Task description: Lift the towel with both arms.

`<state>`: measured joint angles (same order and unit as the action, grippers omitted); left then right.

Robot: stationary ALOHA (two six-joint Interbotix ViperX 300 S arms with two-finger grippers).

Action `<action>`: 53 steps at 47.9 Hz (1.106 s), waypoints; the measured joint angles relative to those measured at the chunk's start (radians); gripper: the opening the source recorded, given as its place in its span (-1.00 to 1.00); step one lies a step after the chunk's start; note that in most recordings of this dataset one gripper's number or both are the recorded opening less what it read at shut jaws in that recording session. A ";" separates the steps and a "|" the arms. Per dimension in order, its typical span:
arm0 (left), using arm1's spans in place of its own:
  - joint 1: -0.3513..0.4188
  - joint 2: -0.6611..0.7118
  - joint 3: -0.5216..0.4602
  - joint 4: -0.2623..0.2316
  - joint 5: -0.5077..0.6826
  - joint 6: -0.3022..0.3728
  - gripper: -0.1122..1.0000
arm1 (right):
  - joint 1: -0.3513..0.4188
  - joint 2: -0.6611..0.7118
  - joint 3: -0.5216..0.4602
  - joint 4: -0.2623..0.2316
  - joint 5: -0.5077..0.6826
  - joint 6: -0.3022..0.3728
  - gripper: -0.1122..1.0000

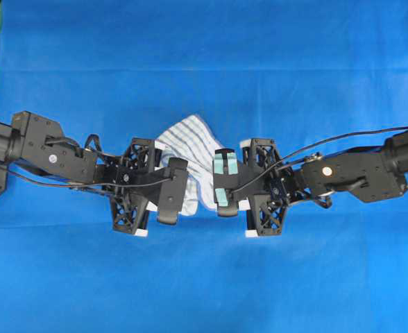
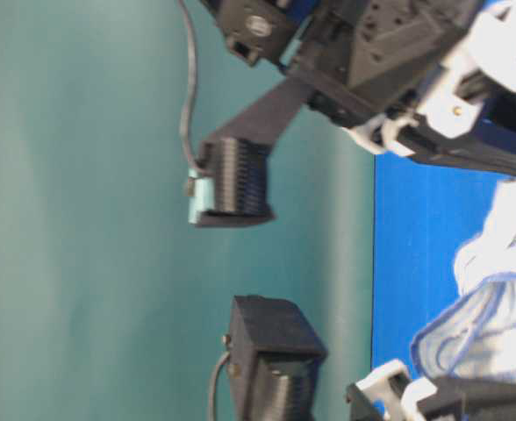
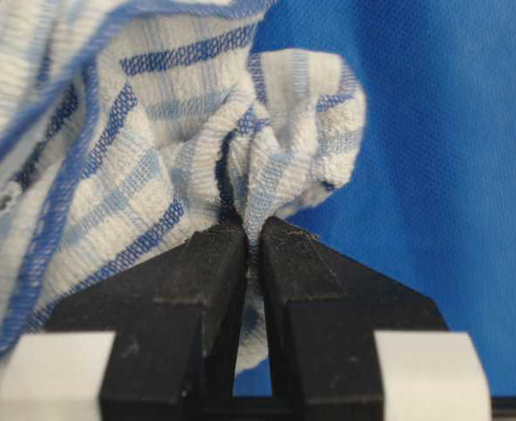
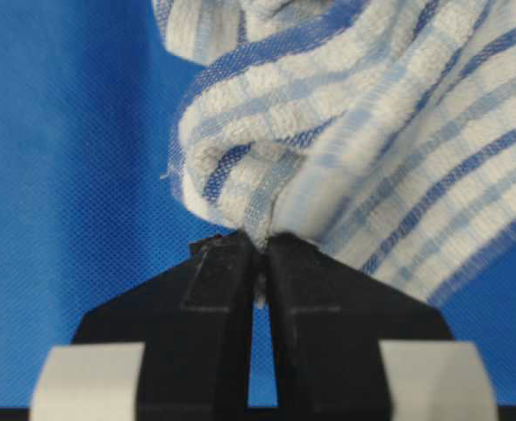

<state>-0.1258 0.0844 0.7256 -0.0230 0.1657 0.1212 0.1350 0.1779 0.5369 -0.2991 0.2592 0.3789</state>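
Both grips are made, the lift not yet begun: your left gripper (image 3: 251, 241) and right gripper (image 4: 262, 250) each pinch a bunched edge of the towel (image 1: 193, 139), crumpled between them on the blue cloth (image 1: 204, 277); raise both evenly.

Bright, even light (table-level view blurred throughout).

bright blue cloth surface (image 1: 204, 291), teal wall (image 2: 82, 219)

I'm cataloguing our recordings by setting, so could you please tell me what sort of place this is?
Probably a robotics lab bench: a bright blue cloth surface, two black arms with exposed cables, each gripper (left, right) pinching a striped towel.
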 measured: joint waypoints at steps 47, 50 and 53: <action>0.121 -0.531 -0.380 0.003 0.426 0.017 -0.75 | -0.005 -0.515 -0.342 -0.071 0.640 -0.049 -0.72; 0.121 -0.535 -0.410 0.003 0.437 0.017 -0.75 | -0.006 -0.526 -0.373 -0.071 0.664 -0.063 -0.72; 0.121 -0.537 -0.439 0.003 0.451 0.018 -0.75 | -0.006 -0.534 -0.400 -0.072 0.686 -0.075 -0.72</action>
<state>-0.0046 -0.4525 0.2869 -0.0199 0.6167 0.1396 0.1289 -0.3559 0.1365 -0.3712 0.9449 0.3037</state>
